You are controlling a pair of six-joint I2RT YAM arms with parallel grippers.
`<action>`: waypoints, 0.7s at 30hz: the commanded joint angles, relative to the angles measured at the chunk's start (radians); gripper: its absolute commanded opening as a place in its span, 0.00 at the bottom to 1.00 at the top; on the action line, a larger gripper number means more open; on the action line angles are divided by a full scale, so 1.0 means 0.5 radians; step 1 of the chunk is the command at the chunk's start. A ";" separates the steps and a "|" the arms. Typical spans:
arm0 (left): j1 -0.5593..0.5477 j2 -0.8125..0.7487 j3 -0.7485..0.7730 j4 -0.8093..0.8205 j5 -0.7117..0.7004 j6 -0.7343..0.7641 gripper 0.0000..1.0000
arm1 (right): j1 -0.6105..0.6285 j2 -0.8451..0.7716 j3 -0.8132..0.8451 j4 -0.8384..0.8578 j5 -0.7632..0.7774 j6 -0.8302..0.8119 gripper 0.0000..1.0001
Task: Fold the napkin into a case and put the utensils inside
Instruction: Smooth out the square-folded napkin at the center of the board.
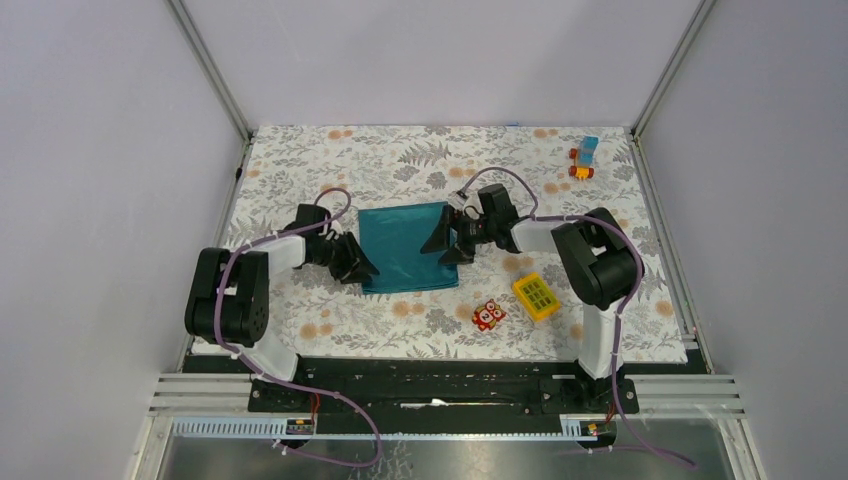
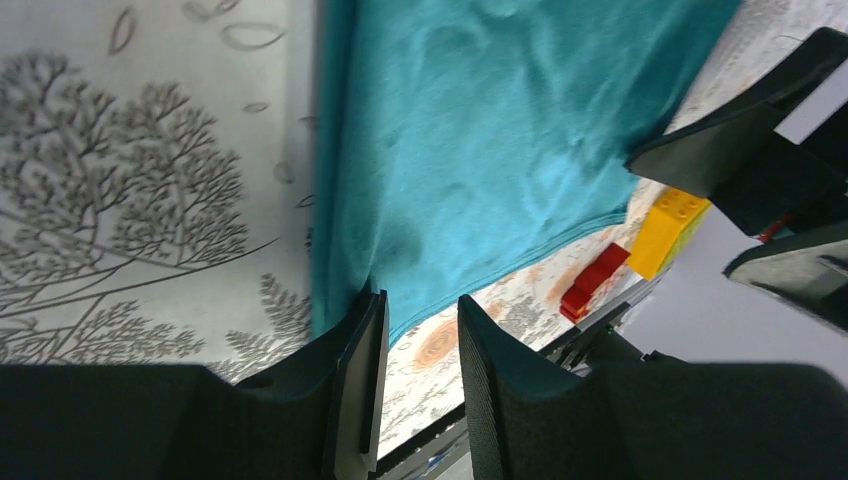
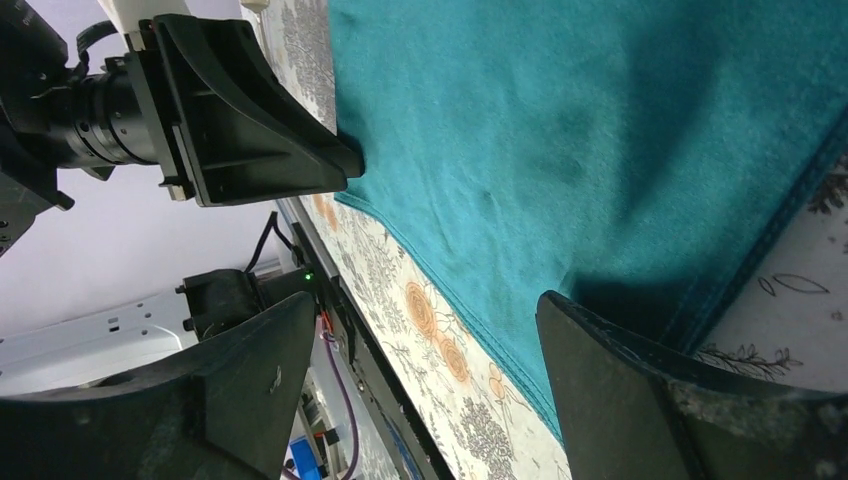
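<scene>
Counting from the top view: one teal-green fabric napkin (image 1: 405, 245), a flat folded rectangle lying mid-table on the floral-print tablecloth (image 1: 400, 160). Two arms flank it. The left gripper (image 1: 358, 265) sits at the napkin's near-left corner and the right gripper (image 1: 445, 243) at its right edge, over the cloth. Three small toys are out of the way on the right. One yellow gridded plastic block (image 1: 536, 296) lies near the right arm, and one red owl toy (image 1: 488, 315) is just beside it on the near side. One orange-and-blue toy (image 1: 584, 158) sits at the far right corner, well apart from the rest.

Left wrist view: left gripper (image 2: 422, 305) fingers stand apart with a narrow gap – bare tablecloth shows between them and nothing is clamped. The napkin (image 2: 480, 130) corner ends right at the tip of one finger. Beyond the napkin's edge are the yellow gridded plastic block (image 2: 668, 228) and the red owl toy (image 2: 595, 282). A finger (image 2: 705, 155) of the right gripper reaches in over the far edge.

Right wrist view: right gripper (image 3: 425, 305) fingers are spread wide, holding nothing – the napkin (image 3: 600, 130) lies flat beneath, its hem running between them. One finger (image 3: 260, 140) of the left gripper touches down at the napkin's opposite corner.
</scene>
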 commanded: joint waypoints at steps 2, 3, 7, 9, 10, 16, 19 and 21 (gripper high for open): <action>0.008 -0.078 -0.103 0.075 -0.135 0.026 0.36 | -0.007 -0.163 -0.057 0.030 0.012 -0.083 0.88; 0.008 -0.083 -0.120 0.078 -0.136 0.025 0.36 | -0.007 -0.185 -0.059 -0.025 0.038 -0.112 0.88; 0.009 -0.132 -0.165 0.084 -0.080 0.036 0.37 | -0.011 -0.322 -0.074 -0.335 0.228 -0.250 0.86; 0.007 -0.174 -0.158 0.053 -0.033 0.063 0.40 | -0.008 -0.391 -0.090 -0.441 0.289 -0.301 0.85; 0.005 -0.201 -0.147 0.026 -0.028 0.078 0.41 | -0.009 -0.419 -0.099 -0.485 0.304 -0.320 0.85; 0.006 -0.470 -0.094 -0.126 -0.173 0.102 0.50 | -0.011 -0.555 -0.143 -0.669 0.362 -0.382 0.82; 0.030 -0.571 -0.142 -0.115 -0.352 0.056 0.51 | -0.020 -0.589 -0.161 -0.700 0.382 -0.394 0.81; 0.062 -0.562 -0.182 -0.074 -0.375 0.024 0.51 | -0.026 -0.601 -0.172 -0.703 0.379 -0.394 0.80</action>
